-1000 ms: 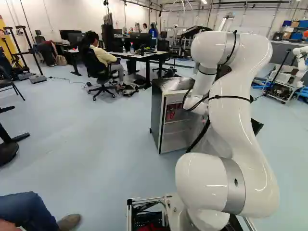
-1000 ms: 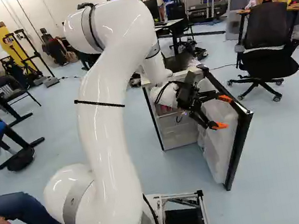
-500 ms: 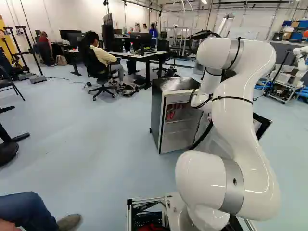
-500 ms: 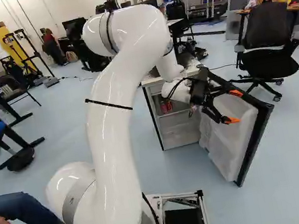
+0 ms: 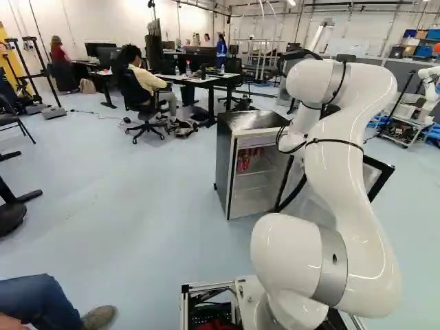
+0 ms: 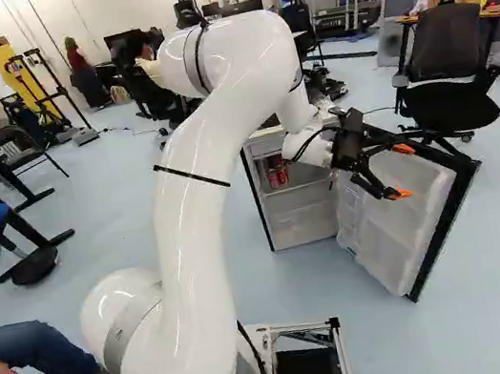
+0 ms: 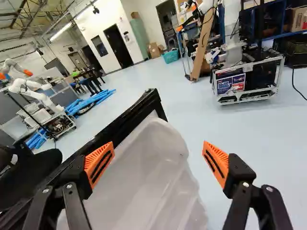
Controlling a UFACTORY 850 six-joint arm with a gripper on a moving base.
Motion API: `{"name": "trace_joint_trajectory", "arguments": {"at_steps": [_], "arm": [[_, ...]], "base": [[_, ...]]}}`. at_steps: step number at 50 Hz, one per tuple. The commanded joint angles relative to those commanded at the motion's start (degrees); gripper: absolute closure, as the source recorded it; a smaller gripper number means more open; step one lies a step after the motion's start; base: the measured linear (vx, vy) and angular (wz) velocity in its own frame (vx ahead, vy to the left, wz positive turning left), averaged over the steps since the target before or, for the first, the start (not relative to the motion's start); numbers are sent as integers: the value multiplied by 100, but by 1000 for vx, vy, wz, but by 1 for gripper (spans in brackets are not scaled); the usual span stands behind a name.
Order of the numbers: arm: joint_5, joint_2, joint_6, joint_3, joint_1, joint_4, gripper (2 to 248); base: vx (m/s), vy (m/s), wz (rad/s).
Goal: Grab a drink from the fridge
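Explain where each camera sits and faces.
Left base view: behind the arm, to its left, facing the fridge; most of the arm shows.
Right base view: behind, to its right, facing fridge and open door; arm and gripper show.
Wrist view: just behind the gripper, looking along it over the door; two fingers show.
Base views share the red cans.

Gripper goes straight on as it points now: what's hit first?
The gripper, open, likely meets the pale inner side of the fridge door first. Depth is unclear; it might skim past toward the floor.
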Motion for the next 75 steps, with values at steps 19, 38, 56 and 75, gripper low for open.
{"name": "trace_joint_trajectory", "arguments": {"at_steps": [19,38,56,75], "arm": [[-68,384,0,705,48,-959,3],[-135,787,0,1395,15,-2097,3],[-199,1189,0,2039,-18,-3181,3],[-267,1564,0,2605,-116,-4326,3]], "base": [[0,0,0],[0,0,0],[0,0,0],[0,0,0]]}}
